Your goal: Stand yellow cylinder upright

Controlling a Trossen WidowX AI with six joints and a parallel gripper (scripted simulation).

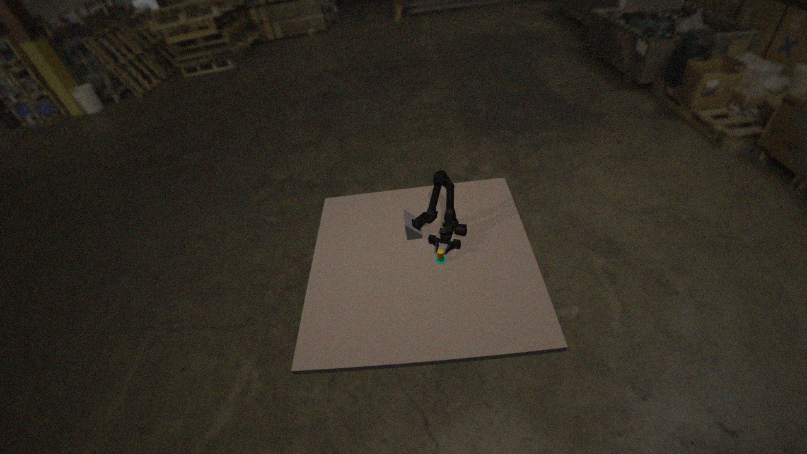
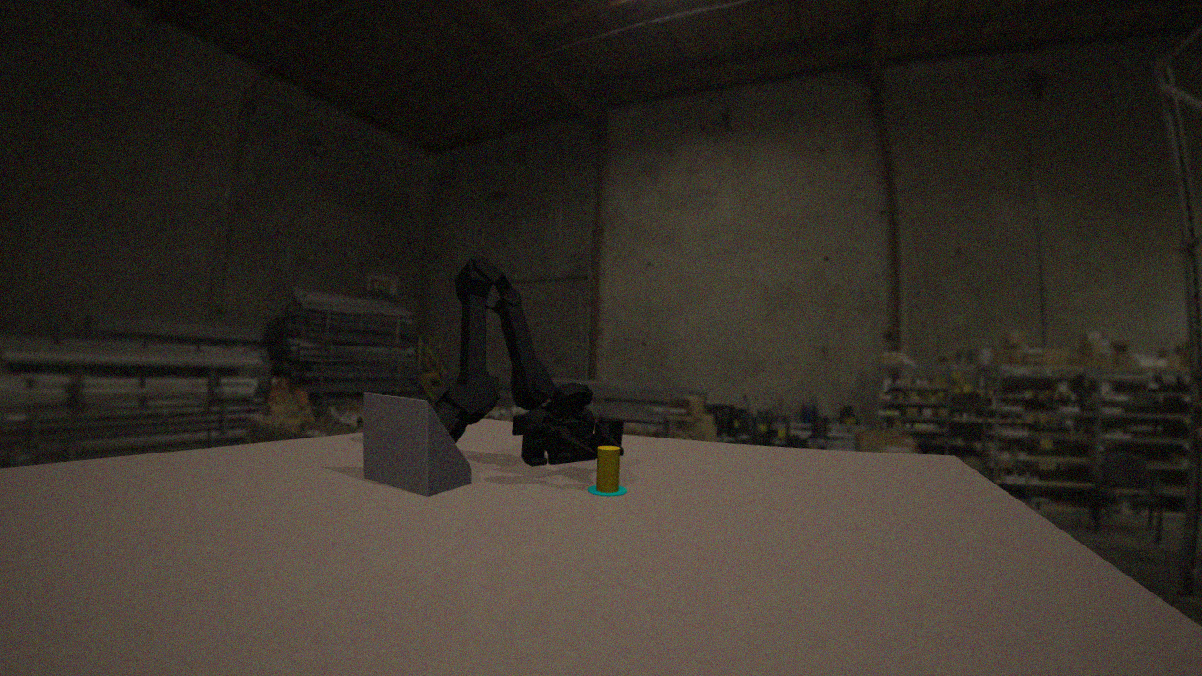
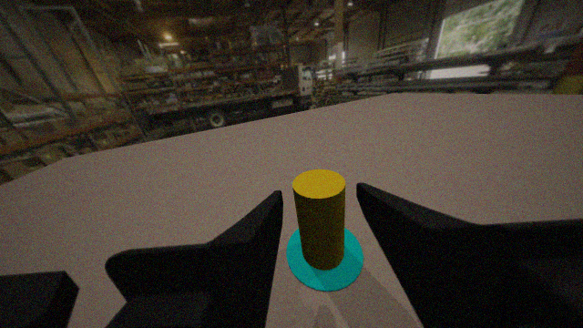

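The yellow tall cylinder (image 1: 441,256) (image 2: 608,468) (image 3: 322,228) stands upright on the cyan circle (image 1: 445,260) (image 2: 623,490) (image 3: 353,257). Its base lies within the circle, with cyan showing around it in the wrist view. My gripper (image 1: 441,252) (image 3: 318,192) is open. Its two black fingertips are on either side of the cylinder's upper part, with a visible gap on each side in the wrist view. In the exterior view the fingertips are hard to make out against the dark gripper body behind the cylinder.
A grey wedge-shaped block (image 1: 413,232) (image 2: 394,441) stands on the pale table top (image 1: 366,310) (image 2: 588,579) (image 3: 182,182), beside the arm's base and to the left of the circle in the top and exterior views. The warehouse floor surrounds the table top.
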